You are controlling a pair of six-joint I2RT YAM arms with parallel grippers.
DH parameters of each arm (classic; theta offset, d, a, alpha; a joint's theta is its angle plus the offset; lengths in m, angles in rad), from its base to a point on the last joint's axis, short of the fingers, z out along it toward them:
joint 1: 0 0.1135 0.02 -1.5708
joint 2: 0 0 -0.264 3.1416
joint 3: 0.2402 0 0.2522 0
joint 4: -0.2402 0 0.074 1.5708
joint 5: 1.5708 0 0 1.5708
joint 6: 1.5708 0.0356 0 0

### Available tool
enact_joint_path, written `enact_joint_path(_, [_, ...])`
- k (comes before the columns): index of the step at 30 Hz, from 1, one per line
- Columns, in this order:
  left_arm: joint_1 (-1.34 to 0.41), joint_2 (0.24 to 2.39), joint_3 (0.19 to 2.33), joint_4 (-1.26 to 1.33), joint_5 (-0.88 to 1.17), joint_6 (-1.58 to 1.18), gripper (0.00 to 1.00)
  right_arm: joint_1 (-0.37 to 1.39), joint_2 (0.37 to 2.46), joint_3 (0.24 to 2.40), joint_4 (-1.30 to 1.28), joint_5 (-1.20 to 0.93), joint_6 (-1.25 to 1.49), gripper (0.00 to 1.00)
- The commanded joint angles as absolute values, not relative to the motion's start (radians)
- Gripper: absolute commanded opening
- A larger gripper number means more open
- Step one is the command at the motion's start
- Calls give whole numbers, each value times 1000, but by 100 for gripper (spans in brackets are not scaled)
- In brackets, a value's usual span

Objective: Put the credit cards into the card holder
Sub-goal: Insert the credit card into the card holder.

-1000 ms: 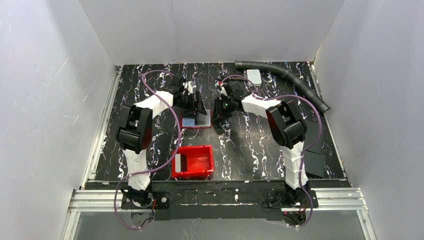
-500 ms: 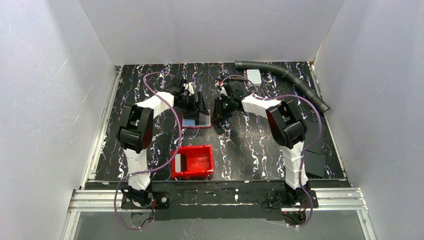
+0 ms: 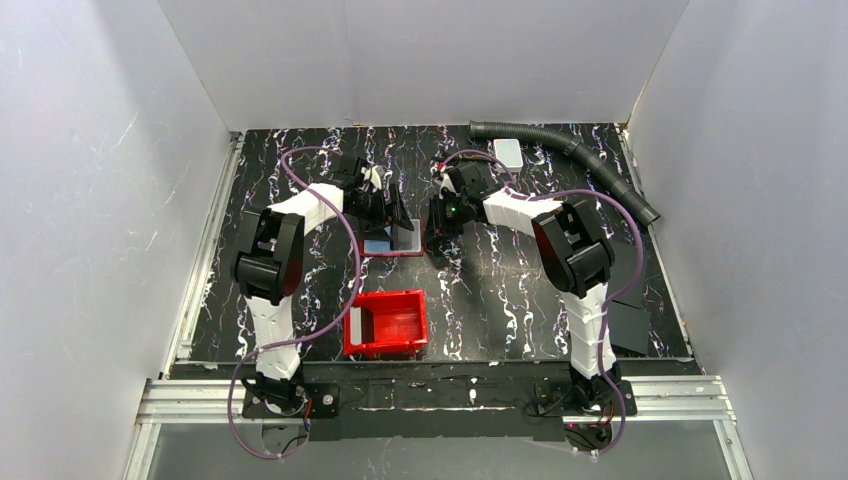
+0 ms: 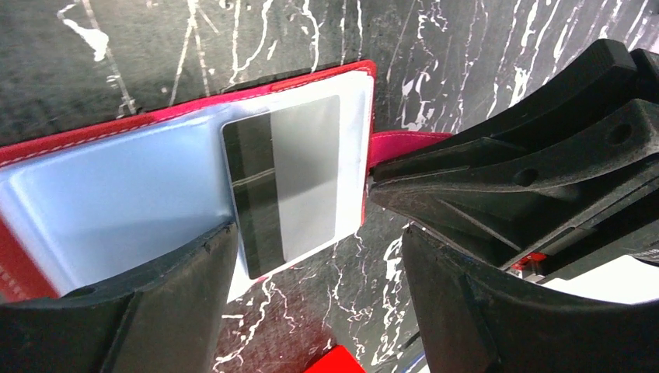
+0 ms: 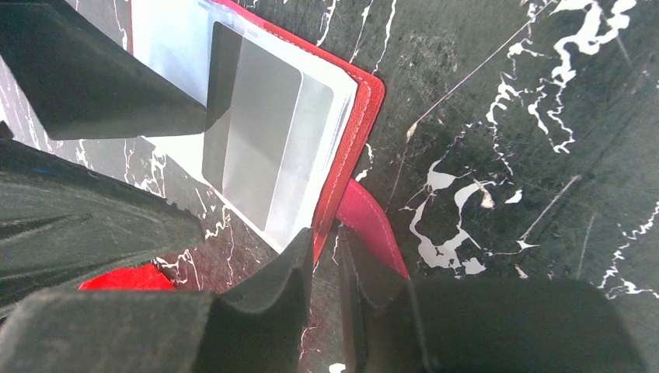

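Observation:
The card holder (image 3: 390, 244) lies open on the table, red outside (image 4: 116, 128) with pale clear sleeves inside. A grey credit card (image 4: 284, 183) with a dark stripe lies on its right-hand sleeve; it also shows in the right wrist view (image 5: 252, 148). My left gripper (image 4: 319, 241) is open and empty just above the card, its fingers astride the card's near end (image 3: 392, 214). My right gripper (image 5: 326, 241) is slightly open against the card holder's red right edge (image 5: 365, 116), next to its strap (image 5: 373, 225), and holds it at the table (image 3: 432, 232).
A bright red bin (image 3: 386, 323) stands in front of the card holder. A white block (image 3: 508, 153) and a ribbed dark hose (image 3: 565, 145) lie at the back right. Black flat sheets (image 3: 628, 325) lie at the front right. White walls enclose the table.
My left wrist is still in about the same place over the card holder. The right arm and the card holder have not visibly moved.

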State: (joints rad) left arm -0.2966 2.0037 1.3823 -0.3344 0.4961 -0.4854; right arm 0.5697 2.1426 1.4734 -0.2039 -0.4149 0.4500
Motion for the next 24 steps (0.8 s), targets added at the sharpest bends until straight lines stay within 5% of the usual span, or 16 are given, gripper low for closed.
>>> enact_joint_path(1, [-298,2033,1389,-294,613,-513,75,578,2209,1457,-257,-360,416,27])
enact_joint_path(24, [-305,2053,1347,-145,730,-584,75,578,2220,1459,-247,-372,426,27])
